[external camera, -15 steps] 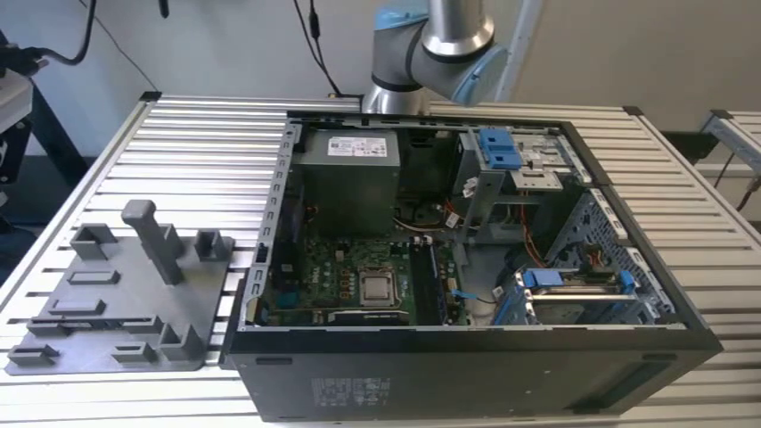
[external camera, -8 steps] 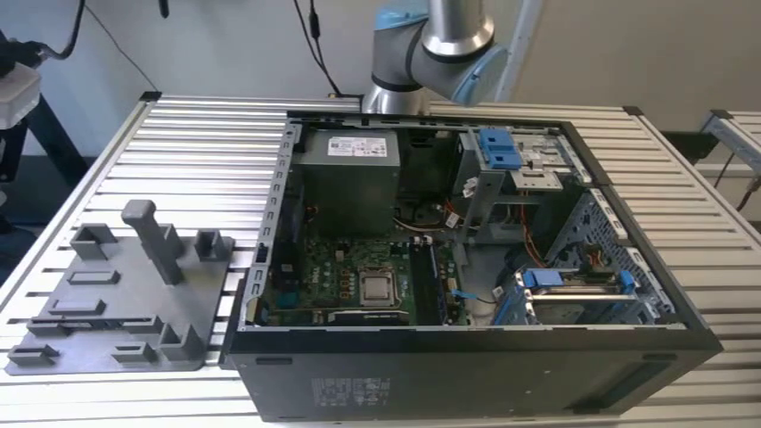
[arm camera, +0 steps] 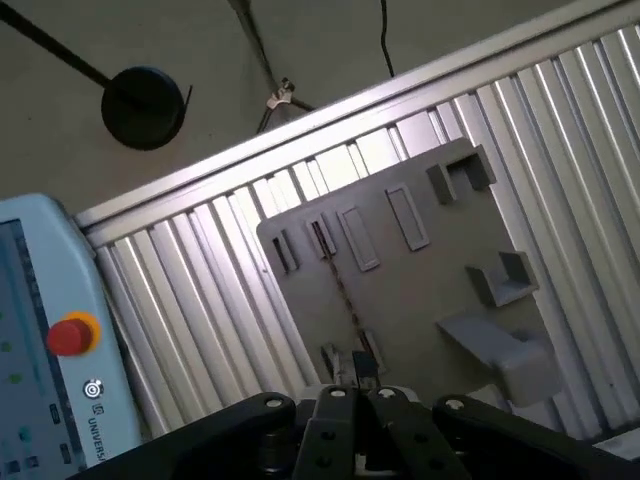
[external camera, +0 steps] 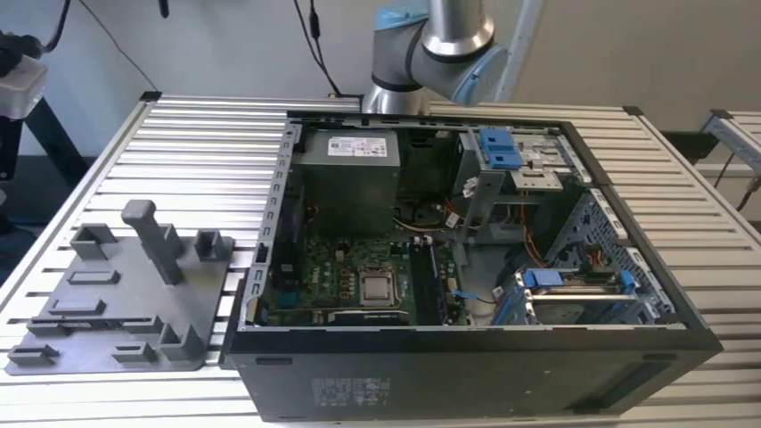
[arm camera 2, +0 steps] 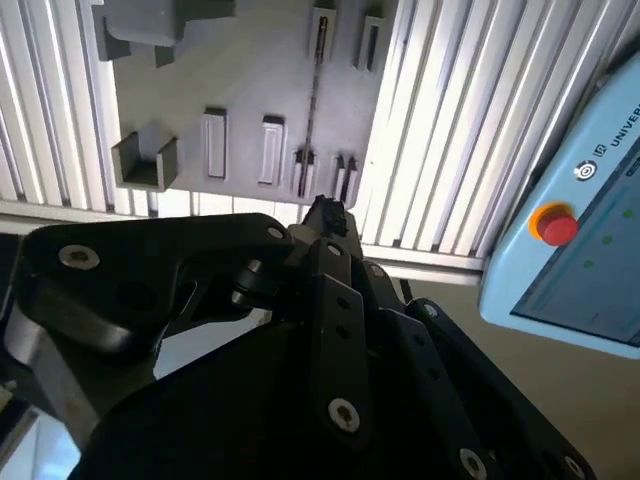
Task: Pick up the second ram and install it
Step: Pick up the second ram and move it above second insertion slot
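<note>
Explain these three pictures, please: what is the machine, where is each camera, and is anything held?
The machine is a robot arm at a slatted table. The exterior view, taken off the arm, shows an open computer case and a grey tray with upright posts on it. Both wrist views come from cameras riding on the arm, looking past the black gripper at that tray. The thin dark strip standing edge-on in the tray is the second ram. The gripper appears to hold nothing.
</note>
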`<state>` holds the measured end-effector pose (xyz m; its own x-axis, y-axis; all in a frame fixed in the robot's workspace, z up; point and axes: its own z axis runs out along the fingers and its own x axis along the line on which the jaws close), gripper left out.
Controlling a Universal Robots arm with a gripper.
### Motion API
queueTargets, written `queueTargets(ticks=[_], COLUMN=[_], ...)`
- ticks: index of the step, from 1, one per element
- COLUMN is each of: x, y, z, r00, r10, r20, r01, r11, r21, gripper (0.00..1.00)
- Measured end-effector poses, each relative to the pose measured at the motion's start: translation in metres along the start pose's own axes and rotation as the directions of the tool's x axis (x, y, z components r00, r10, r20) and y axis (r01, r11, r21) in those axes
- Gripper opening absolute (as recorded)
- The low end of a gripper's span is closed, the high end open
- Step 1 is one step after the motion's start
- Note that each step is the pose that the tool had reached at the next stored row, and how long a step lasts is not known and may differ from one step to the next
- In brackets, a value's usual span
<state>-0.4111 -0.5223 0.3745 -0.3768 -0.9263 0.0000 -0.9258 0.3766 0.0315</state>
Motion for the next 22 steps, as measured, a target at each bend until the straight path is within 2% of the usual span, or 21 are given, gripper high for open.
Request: queueTargets(ticks=[4, 6, 9, 12, 20, 21, 22], x=[0.0, 0.0, 0.0, 0.0, 0.0, 0.0, 0.0], y=[0.0, 0.0, 0.0, -0.0001, 0.0, 0.0, 0.0], z=[0.0003, 0.0005, 0.0008, 0.001, 0.0015, 0.0015, 0.0016], r00=[0.9974, 0.9939, 0.9865, 0.9761, 0.9428, 0.9397, 0.9375], r10=[-0.072, -0.11, -0.164, -0.217, -0.333, -0.342, -0.348], r20=[-0.0017, -0.0025, -0.0038, -0.0051, -0.0076, -0.0066, -0.0023], r01=[0.072, 0.11, 0.164, 0.217, 0.333, 0.342, 0.348], r11=[0.9974, 0.9939, 0.9865, 0.9761, 0.9427, 0.9396, 0.9373], r21=[0.0017, 0.0027, 0.0043, 0.006, 0.0126, 0.0137, 0.0154], gripper=[0.11, 0.11, 0.11, 0.11, 0.11, 0.11, 0.11])
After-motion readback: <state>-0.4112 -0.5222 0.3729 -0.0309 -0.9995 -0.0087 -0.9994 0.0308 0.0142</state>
